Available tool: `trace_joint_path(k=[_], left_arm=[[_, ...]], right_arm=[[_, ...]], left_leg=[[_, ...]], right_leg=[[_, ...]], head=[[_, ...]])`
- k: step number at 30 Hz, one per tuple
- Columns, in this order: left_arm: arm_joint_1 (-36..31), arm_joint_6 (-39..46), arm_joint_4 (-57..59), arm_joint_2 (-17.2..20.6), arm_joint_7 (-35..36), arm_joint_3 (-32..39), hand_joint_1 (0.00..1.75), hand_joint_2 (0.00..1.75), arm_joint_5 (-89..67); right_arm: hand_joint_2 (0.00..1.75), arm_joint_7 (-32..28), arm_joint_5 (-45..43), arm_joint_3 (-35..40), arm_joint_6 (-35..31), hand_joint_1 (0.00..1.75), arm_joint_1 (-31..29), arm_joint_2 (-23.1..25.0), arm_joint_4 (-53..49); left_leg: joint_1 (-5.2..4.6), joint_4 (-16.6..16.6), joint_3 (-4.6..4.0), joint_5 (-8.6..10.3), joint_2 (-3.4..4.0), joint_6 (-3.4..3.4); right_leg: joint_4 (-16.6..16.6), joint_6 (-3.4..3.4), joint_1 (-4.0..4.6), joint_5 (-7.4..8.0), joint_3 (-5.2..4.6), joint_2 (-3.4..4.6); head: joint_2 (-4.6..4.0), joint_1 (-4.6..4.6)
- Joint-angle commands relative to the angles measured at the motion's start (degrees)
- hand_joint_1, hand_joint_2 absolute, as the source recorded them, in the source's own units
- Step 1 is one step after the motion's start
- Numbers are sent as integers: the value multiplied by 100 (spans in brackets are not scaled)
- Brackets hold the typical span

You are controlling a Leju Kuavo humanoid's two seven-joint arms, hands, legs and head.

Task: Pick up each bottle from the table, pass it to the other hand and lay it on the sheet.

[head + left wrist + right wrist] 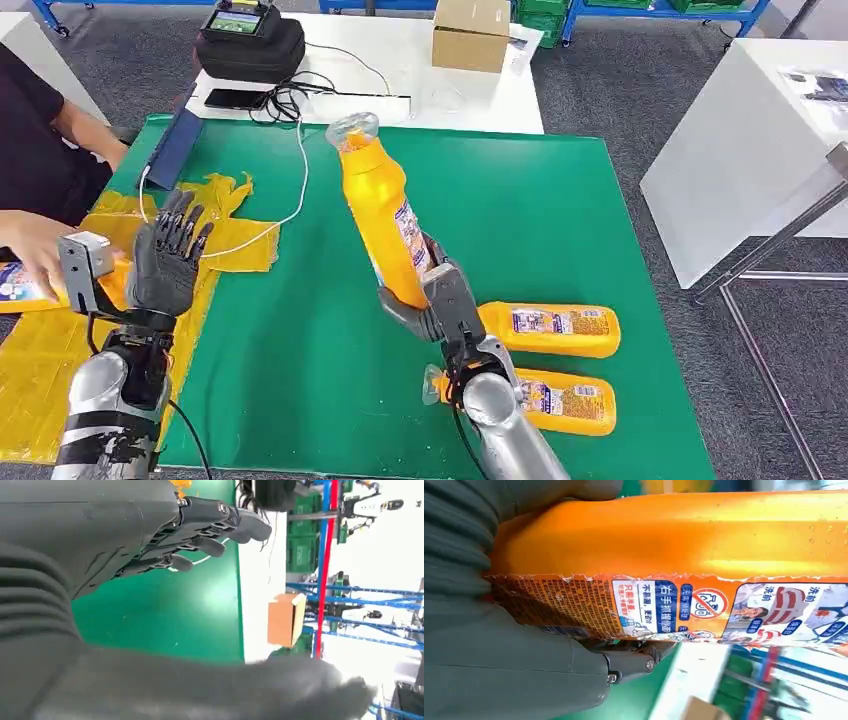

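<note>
My right hand (pixel 432 300) grips an orange bottle (pixel 383 215) by its base and holds it nearly upright above the green mat (pixel 560 220), clear cap on top. Up close, the bottle's label (pixel 704 607) runs across the right wrist view beside the hand (pixel 499 630). My left hand (pixel 168 262) is raised over the yellow sheet (pixel 40 350) with fingers (pixel 220 527) spread and nothing in it. Two more orange bottles (pixel 550 329) (pixel 560 400) lie flat on the mat beside my right forearm. A person's hand (pixel 35 250) rests on another bottle (pixel 18 285) lying on the sheet at the left edge.
A white cable (pixel 295 190) runs across the mat's far left part. Behind the mat, a white table carries a black case (pixel 250 45), a phone (pixel 232 98) and a cardboard box (pixel 472 35). A second white table (pixel 760 150) stands to the right.
</note>
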Motion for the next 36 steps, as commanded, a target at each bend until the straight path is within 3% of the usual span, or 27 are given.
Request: trace_joint_path(k=[1, 4, 7, 10, 18, 24, 31, 36], left_arm=[[49, -27, -84, -28, 49, 56, 0, 175, 37], [37, -29, -91, -29, 53, 49, 0, 175, 35], [168, -162, -233, -69, 67, -147, 0, 175, 194], [263, -358, -359, -78, 48, -457, 0, 175, 347], [434, -817, -831, -78, -256, -1471, 0, 175, 440], [376, -944, -689, -30, -288, -1768, 0, 175, 652], [346, -1035, -687, 15, -361, -1861, 0, 175, 756], [430, -1007, -744, 60, -369, -1778, 0, 175, 776]], right_arm=[[175, -21, 2, 19, -1, 175, 171, 11, -697], [175, -24, 0, 15, 2, 175, 174, -4, -694], [175, -79, 135, 465, 54, 175, 176, -98, -873], [175, 241, 235, 1017, 273, 175, -4, -187, -823], [175, 628, 146, 2345, 981, 175, -741, -296, 10], [175, 743, 158, 3103, 1208, 175, -1133, -321, 677], [175, 709, 27, 3280, 1261, 175, -1176, -388, 841], [175, 598, -43, 3069, 1066, 175, -922, -499, 334]], left_leg=[[-6, -5, 8, 1, 2, 13], [-5, -4, 9, 0, 5, 13], [-7, -6, 15, -2, 5, 19], [-6, -2, 7, -2, 7, 14], [-5, -6, 14, 0, 13, 17], [-5, -8, 14, 2, 10, 14], [-2, -6, 7, 5, 2, 13], [-10, -13, 21, 3, 2, 22]], right_leg=[[-1, -27, 0, -3, 7, -5], [-1, -24, 0, -3, 7, 0], [-4, -32, 0, -5, 15, -2], [0, -22, -1, -4, 6, 2], [-4, -27, 1, 0, 11, 6], [-6, -22, 0, 2, 13, 6], [-6, -16, 1, 1, -20, -4], [-9, -34, -3, -5, 22, -8]], head=[[0, 0], [0, 0], [0, 0], [0, 2], [0, 0], [0, 0], [0, 0], [0, 2]])
